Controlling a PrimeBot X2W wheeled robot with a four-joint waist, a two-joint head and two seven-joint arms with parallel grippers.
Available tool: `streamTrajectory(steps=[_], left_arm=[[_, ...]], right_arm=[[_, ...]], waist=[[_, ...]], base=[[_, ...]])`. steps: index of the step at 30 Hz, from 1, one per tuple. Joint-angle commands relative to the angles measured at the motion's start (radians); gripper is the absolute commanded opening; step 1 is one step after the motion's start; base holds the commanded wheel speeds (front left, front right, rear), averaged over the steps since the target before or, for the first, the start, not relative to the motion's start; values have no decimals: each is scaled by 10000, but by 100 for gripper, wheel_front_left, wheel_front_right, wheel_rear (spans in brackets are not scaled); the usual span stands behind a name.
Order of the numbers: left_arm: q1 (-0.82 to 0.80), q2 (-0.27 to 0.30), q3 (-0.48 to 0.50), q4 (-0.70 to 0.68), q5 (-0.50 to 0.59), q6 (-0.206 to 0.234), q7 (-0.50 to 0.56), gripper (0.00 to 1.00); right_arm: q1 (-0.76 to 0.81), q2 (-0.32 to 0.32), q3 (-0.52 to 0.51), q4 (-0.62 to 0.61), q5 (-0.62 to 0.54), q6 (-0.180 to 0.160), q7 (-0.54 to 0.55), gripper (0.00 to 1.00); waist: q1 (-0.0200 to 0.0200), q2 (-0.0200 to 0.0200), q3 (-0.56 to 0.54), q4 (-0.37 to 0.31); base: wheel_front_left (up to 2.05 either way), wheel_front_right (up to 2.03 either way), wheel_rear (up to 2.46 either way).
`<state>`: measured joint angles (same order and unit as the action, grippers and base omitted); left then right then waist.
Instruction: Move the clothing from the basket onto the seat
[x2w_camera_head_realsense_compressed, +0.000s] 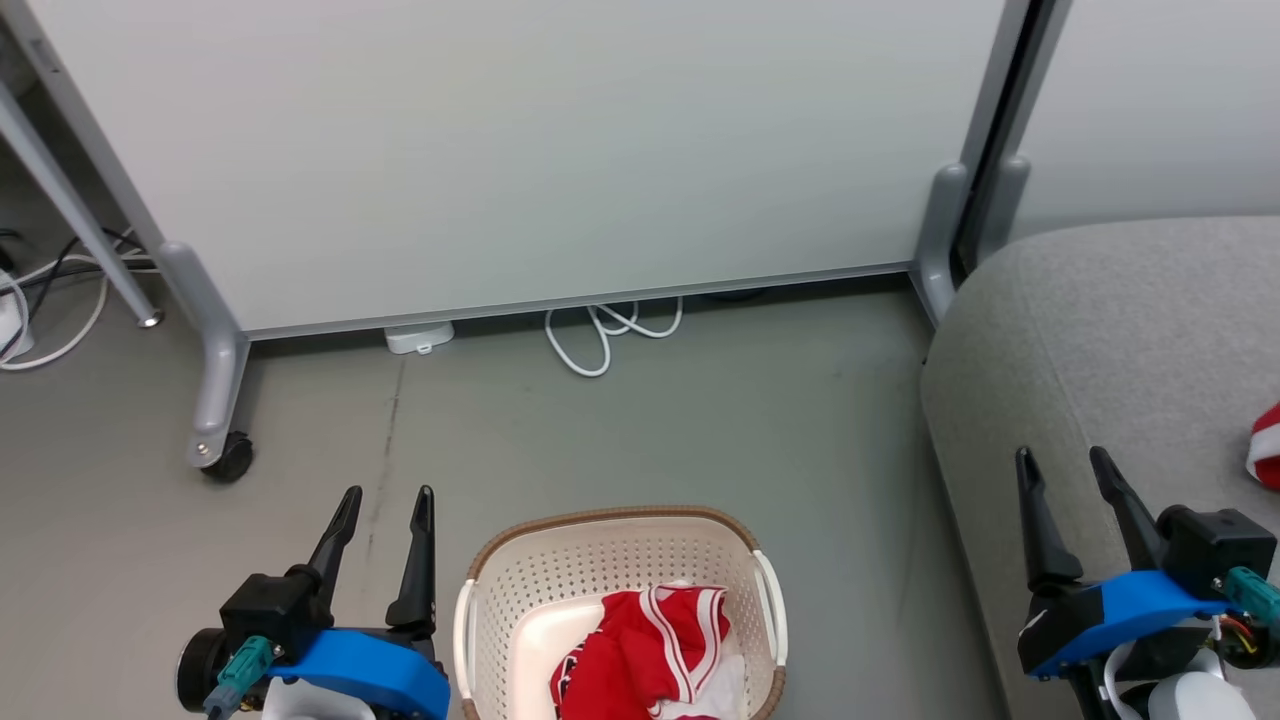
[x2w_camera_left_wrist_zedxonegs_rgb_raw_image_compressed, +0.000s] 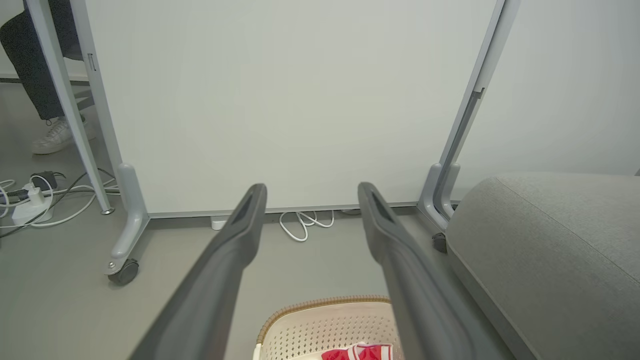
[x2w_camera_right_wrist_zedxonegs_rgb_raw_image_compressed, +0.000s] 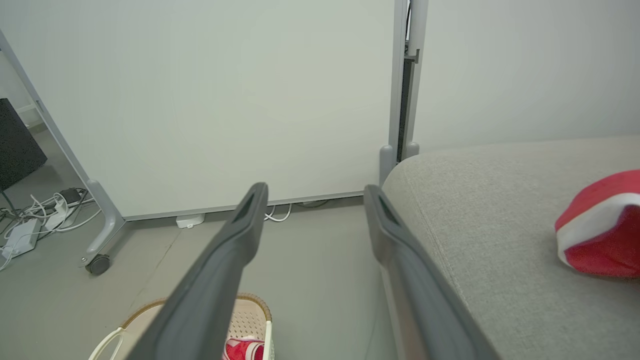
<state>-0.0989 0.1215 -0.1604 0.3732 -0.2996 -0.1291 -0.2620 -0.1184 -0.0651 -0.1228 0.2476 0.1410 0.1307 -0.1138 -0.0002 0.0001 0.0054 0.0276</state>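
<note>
1. Lying in the cream perforated laundry basket (x2w_camera_head_realsense_compressed: 610, 518), a red garment (x2w_camera_head_realsense_compressed: 640, 650) with white stripes sits crumpled over the near right part of the base. Bare pale base shows to its left.
2. The laundry basket has a brown woven-look rim and white side handles. It stands on the grey floor (x2w_camera_head_realsense_compressed: 700, 420), between the two grippers in the head view and near the left side of the grey sofa seat (x2w_camera_head_realsense_compressed: 1100, 330).
3. A second red garment (x2w_camera_head_realsense_compressed: 1266, 447) with a white band lies on top of the sofa seat. The head view's right edge cuts part of it off.
4. The left gripper (x2w_camera_head_realsense_compressed: 390, 495) hovers over the floor just left of the laundry basket. Its fingers are spread apart and hold nothing.
5. The right gripper (x2w_camera_head_realsense_compressed: 1060, 455) hangs over the front left part of the sofa seat. Its fingers are released wide and empty, near the second red garment but apart from it.
6. Behind the laundry basket stands a white partition panel (x2w_camera_head_realsense_compressed: 520, 150) on a grey frame with a caster wheel (x2w_camera_head_realsense_compressed: 228, 458). A white cable (x2w_camera_head_realsense_compressed: 600, 335) lies looped at the panel's foot.
7. In the left wrist view, a person's white shoe (x2w_camera_left_wrist_zedxonegs_rgb_raw_image_compressed: 52, 137) and a dark trouser leg show beyond the panel's left post. A power strip (x2w_camera_left_wrist_zedxonegs_rgb_raw_image_compressed: 30, 212) with cords lies on the floor near them.
</note>
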Motion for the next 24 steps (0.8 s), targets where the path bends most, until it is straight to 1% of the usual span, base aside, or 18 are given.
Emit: streamTrajectory(steps=[1, 10, 24], left_arm=[[18, 12, 52, 46, -42, -18, -43, 100], [30, -24, 111, 114, -47, -18, -37, 100], [54, -72, 80, 153, -37, -19, -38, 100]], right_arm=[[228, 62, 56, -146, 43, 1, 79, 100], [527, 149, 247, -488, -84, 1, 230, 100], [602, 154, 699, -433, -56, 1, 299, 100]], waist=[[2, -1, -46, 188], [2, -1, -45, 505], [2, -1, -25, 425]], base=[[0, 0, 0], [0, 0, 0], [0, 0, 0]])
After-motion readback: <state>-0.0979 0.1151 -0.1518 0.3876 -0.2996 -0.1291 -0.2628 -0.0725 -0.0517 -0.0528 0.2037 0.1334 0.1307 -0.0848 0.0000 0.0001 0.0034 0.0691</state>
